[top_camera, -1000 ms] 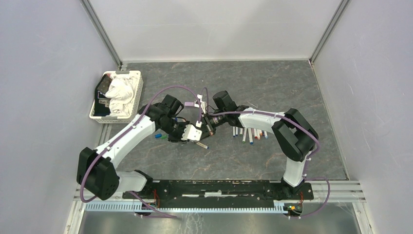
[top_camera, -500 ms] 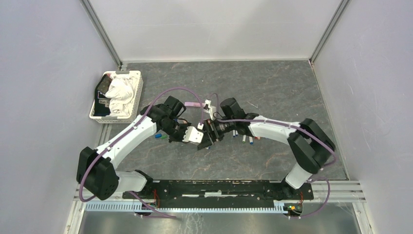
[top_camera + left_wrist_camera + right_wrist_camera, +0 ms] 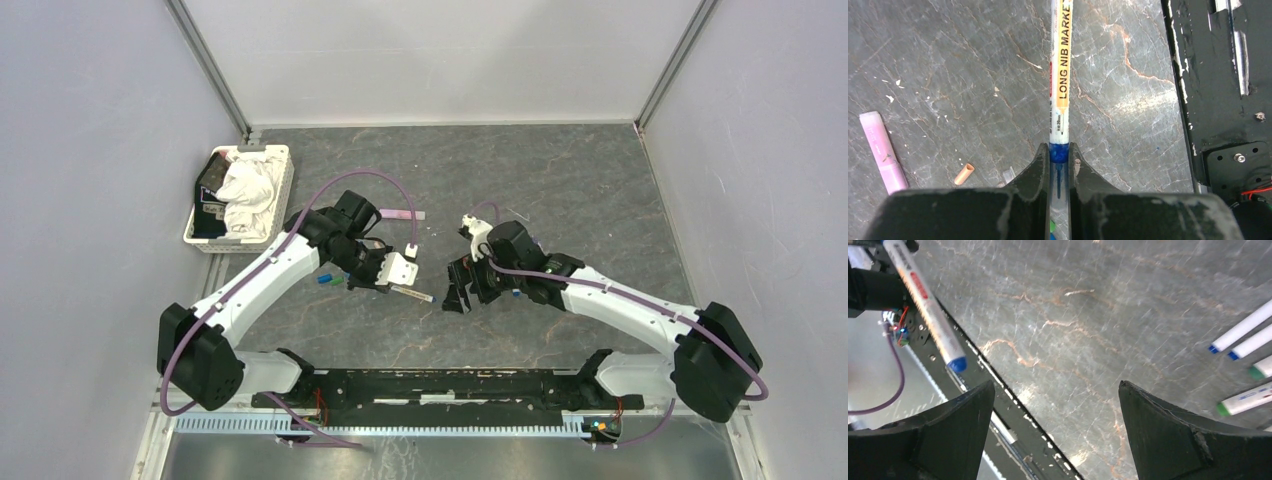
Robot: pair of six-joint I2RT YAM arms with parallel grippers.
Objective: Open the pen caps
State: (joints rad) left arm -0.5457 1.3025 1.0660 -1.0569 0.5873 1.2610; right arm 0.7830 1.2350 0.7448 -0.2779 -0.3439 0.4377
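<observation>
Cloth (image 3: 248,192) in basket (image 3: 287,188), far left; pen caps (image 3: 324,279) nearer, toward centre.

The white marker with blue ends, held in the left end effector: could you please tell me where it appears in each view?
Top external: the white, blue-ended plastic marker lies just left of centre, sticking out rightward from the left end effector.
Left wrist: centre, running from the end effector up to the top edge.
Right wrist: top-left corner, slanting down to its blue end.
Shared landmark: the black base rail.

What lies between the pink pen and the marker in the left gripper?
An orange pen cap and a small pale scrap lie there; the left wrist view shows them.
</observation>
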